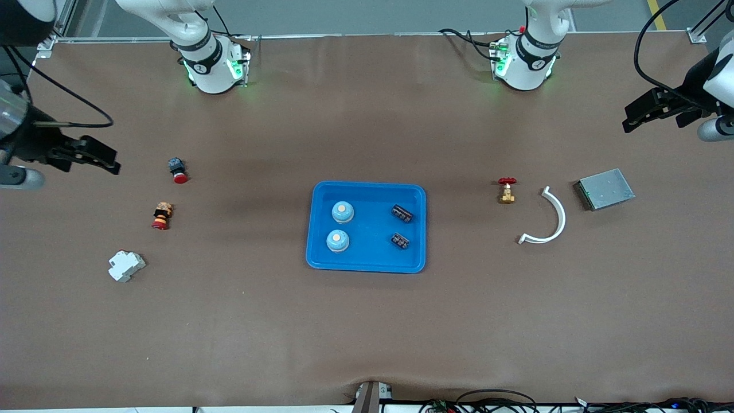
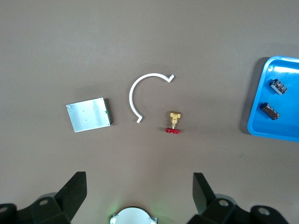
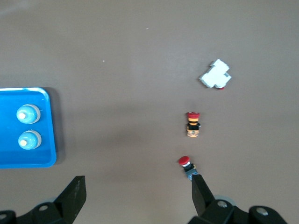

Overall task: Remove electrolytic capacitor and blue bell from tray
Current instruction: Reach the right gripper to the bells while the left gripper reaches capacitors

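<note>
While both arms wait at the tabletop's ends, the tray (image 1: 367,265) sits midway between them. Near to far: two blue bells (image 1: 338,241) lie toward the right gripper (image 1: 97,158), two capacitors (image 1: 399,240), probably lying flat, toward the left gripper (image 1: 651,112). Both grippers stand spread, empty.

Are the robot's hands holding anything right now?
No. The left gripper and right gripper both hang open and empty above the brown table, away from the bright-blue plastic tray.
</note>
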{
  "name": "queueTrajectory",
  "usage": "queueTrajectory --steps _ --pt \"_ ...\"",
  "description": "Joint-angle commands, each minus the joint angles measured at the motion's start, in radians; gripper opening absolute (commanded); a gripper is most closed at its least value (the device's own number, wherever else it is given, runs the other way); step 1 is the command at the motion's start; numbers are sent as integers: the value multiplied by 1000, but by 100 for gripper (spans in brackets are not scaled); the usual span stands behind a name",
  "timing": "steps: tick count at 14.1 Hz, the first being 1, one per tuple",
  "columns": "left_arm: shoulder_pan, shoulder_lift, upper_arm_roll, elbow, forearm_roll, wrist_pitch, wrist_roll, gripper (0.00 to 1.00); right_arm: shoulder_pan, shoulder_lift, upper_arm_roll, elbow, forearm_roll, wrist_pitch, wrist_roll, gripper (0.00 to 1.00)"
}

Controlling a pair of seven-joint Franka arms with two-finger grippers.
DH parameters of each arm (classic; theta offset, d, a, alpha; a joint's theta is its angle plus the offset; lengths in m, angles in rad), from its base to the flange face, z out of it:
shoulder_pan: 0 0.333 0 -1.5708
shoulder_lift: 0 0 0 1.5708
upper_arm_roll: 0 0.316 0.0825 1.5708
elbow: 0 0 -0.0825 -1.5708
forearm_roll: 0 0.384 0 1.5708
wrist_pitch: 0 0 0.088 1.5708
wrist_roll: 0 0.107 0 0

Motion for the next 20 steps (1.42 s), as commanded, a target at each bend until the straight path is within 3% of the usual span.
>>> queueTrajectory --steps 1,4,9,12,15,20 --pt "5 6 -13 -46 -11 47 -20 100 43 -5 -4 -86 1 89 52 100" --pt "2 28 -47 -59 -13 69 -56 100 138 19 -6 -110 0 140 273 100" --pt "-4 66 -100 -63 -13 112 -171 100 230 28 -4 -273 0 356 445 100" --pt "-4 126 -139 -62 -14 149 -213 100 340 65 -6 -383 -2 532 603 100" --pt "-4 163 -169 -74 -14 192 -262 100 425 146 -6 -377 -9 589 677 100" --pt "-79 184 -195 -189 -14 340 -459 100 517 257 -7 -373 -9 714 758 100"
